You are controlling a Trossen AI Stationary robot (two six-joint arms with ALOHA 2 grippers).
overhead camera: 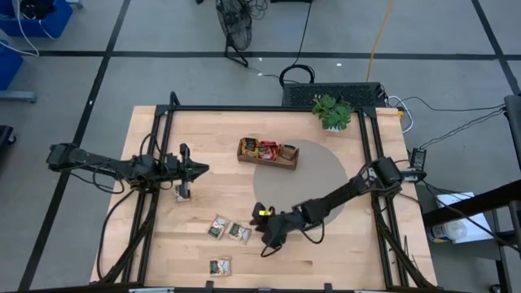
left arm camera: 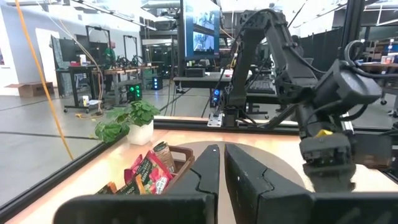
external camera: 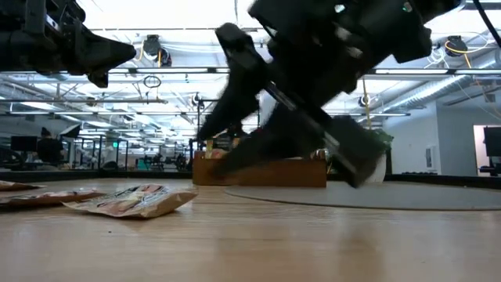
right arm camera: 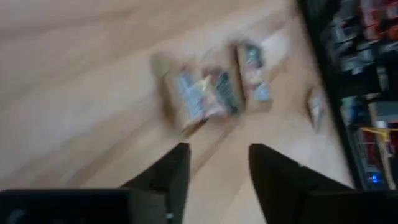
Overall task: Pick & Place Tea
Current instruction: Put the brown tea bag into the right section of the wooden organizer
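Observation:
Three tea sachets lie flat on the wood near the table's near edge: two side by side (overhead camera: pixel 217 226) (overhead camera: pixel 238 233) and one closer to the edge (overhead camera: pixel 220 265). More sachets, mostly red (overhead camera: pixel 269 150), stand in the brown wooden tray (overhead camera: pixel 244 155). My right gripper (overhead camera: pixel 260 232) hangs open just right of the pair and touches nothing; in its wrist view the fingers (right arm camera: pixel 214 165) point down at the blurred pair (right arm camera: pixel 199 93). My left gripper (overhead camera: pixel 199 169) is shut and empty. It hovers above the table's left part and faces the tray (left arm camera: pixel 180 158).
A round grey mat (overhead camera: pixel 313 175) lies under the tray's right end. A small green potted plant (overhead camera: pixel 332 111) stands by the far edge. Black frame rails (overhead camera: pixel 155 163) (overhead camera: pixel 378 146) run along both sides of the table. Bare wood (overhead camera: pixel 326 252) lies right of my right gripper.

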